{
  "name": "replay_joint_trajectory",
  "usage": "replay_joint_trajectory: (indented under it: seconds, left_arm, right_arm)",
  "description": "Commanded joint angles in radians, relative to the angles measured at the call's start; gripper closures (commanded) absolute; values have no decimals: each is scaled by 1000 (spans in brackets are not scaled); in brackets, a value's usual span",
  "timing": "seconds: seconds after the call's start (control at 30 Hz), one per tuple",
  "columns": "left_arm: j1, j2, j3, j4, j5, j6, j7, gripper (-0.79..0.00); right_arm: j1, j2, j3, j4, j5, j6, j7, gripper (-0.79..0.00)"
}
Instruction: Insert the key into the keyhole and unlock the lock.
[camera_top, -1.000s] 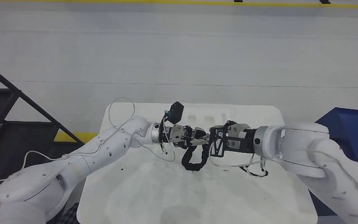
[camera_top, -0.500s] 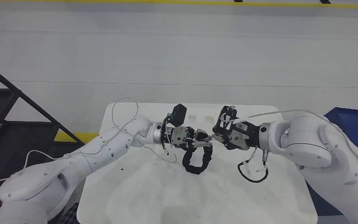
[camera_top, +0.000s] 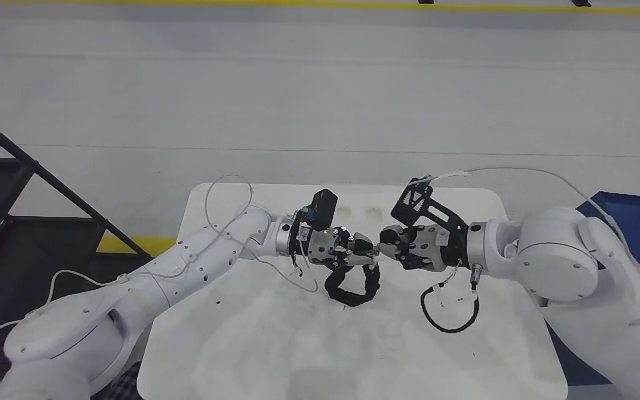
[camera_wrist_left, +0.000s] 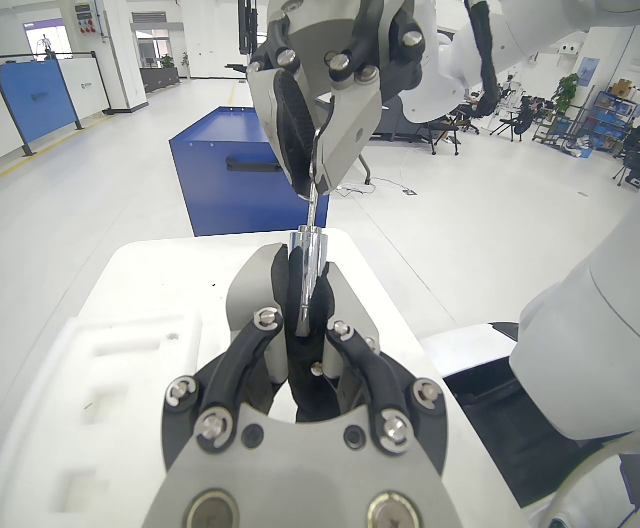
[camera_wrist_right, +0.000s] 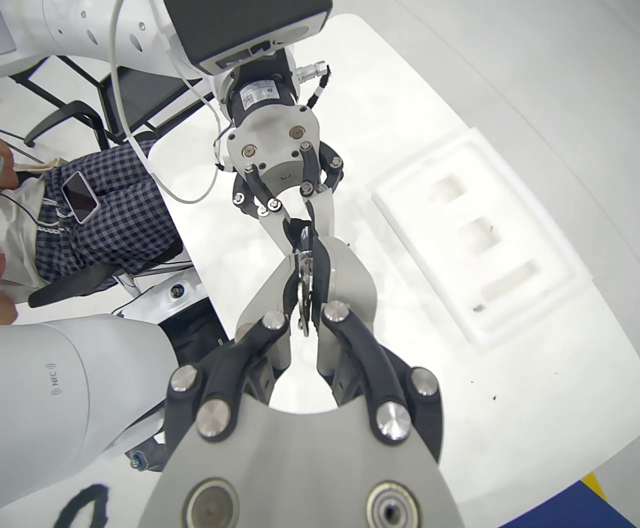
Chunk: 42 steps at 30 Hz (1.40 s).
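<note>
While the left gripper (camera_wrist_left: 305, 265) clamps the cable lock (camera_wrist_left: 311, 247) above the table (camera_top: 250, 340) and the right gripper (camera_wrist_right: 306, 272) pinches the key (camera_wrist_left: 313, 210), we judge its tip barely inside the keyhole (camera_wrist_left: 311, 229), full insertion and turning not yet done.

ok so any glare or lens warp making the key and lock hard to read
Left wrist view: bright highlights on the chrome lock, the key a thin bright sliver, wide lens bowing the table edge. Right wrist view: key shaded inside the right hand. Top view: even light, soft shadows.
</note>
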Motion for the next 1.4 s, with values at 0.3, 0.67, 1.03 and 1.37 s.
replay_joint_trajectory:
  seconds: [0.3,0.67,1.03,1.37]
  left_arm:
    - [35,-1,-33,18,62,0,-32,0]
    - [86,0,-52,93,153,45,-185,0]
    - [114,-60,-30,138,244,63,-320,-554]
    - [84,-105,-75,242,259,0,-158,-785]
  right_arm:
    - [-26,6,36,-20,-16,-8,-12,-785]
    - [-128,29,155,-45,-106,-78,-68,-785]
    - [-201,36,203,-14,-137,-152,-155,-785]
    - [-188,31,176,82,-213,-368,-282,-785]
